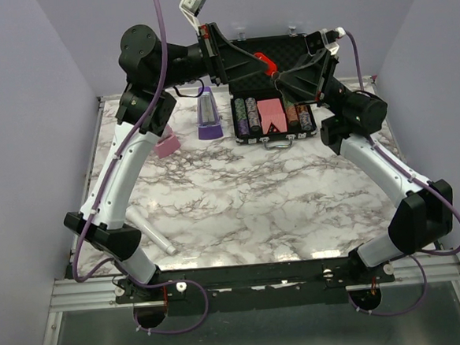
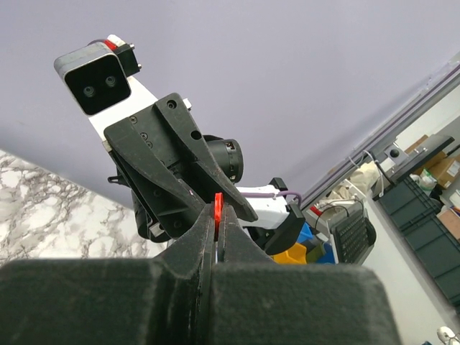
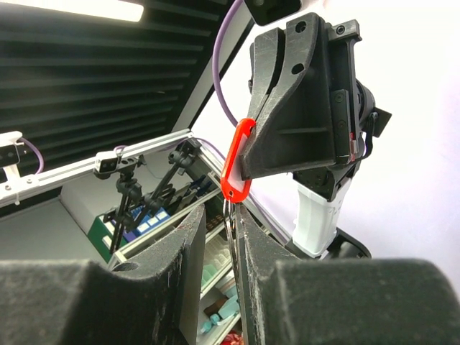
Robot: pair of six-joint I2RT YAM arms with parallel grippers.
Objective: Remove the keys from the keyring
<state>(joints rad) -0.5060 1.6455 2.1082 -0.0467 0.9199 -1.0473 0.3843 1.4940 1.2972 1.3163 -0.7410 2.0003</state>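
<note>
Red keyring (image 3: 237,159) held aloft between my two pincers.
My left pincer (image 2: 217,221) is clamped tight on the tag's flat faces. My right pincer (image 3: 231,215) stands narrow around the thin metal piece (image 3: 231,241) hanging beneath it; ring or key I cannot tell, nor whether the pads truly bite. I judge everything light: the plastic stiff and slick, the metal hard, thin and springy, best taken across its flat sides near the tag.

Desk (image 1: 256,210): white marble pattern, grey-veined. Open black case (image 1: 253,138) is set at far centre. Clear purple-based container (image 1: 208,115) is stood upright just left of it. Pink block (image 1: 166,146) is laid further left. White tube (image 1: 153,235) is laid aslant near the front-left corner.
</note>
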